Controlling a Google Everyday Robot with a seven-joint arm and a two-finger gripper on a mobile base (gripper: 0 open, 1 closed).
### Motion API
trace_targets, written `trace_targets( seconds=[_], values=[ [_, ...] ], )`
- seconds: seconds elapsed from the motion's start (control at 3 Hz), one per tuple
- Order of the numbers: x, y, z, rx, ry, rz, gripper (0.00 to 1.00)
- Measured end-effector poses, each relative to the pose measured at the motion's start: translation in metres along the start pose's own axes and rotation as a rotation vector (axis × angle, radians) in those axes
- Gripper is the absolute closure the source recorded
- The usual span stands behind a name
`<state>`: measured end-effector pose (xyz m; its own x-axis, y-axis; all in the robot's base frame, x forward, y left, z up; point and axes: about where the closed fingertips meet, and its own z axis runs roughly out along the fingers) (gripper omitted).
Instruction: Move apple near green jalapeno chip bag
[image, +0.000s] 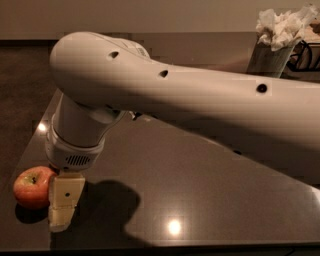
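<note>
Apple (33, 187) sits at the lower left of the frame, on the dark glossy table (210, 185), close to its left edge. It is red with a yellowish patch, and its stem dimple faces up. The tool (63, 207) hangs just right of it, low over the table, with its pale blocky end pointing down. It overlaps the apple's right side in view, though whether there is contact is hard to confirm from this angle. Whether the tool is open or closed I cannot tell.

Above the tool, the round wrist (75, 145) with a small vent grille rises into the thick white arm (190, 95). The arm crosses the frame from the right edge to the upper left. It casts a wide shadow (107, 205) on the table right of the tool. A small bright light spot (174, 227) glints near the bottom centre. At the upper right stands a holder (267, 60) stuffed with crumpled white paper (280, 25).
</note>
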<state>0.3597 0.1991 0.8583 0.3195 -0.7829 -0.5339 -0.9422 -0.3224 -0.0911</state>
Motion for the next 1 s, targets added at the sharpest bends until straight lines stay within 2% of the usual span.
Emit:
trace_targets(
  seconds=[0.33, 1.0],
  values=[
    [-0.005, -0.003, 0.012, -0.006, 0.0, 0.003, 0.0],
    [-0.021, -0.002, 0.026, -0.029, -0.006, -0.008, 0.35]
  ],
)
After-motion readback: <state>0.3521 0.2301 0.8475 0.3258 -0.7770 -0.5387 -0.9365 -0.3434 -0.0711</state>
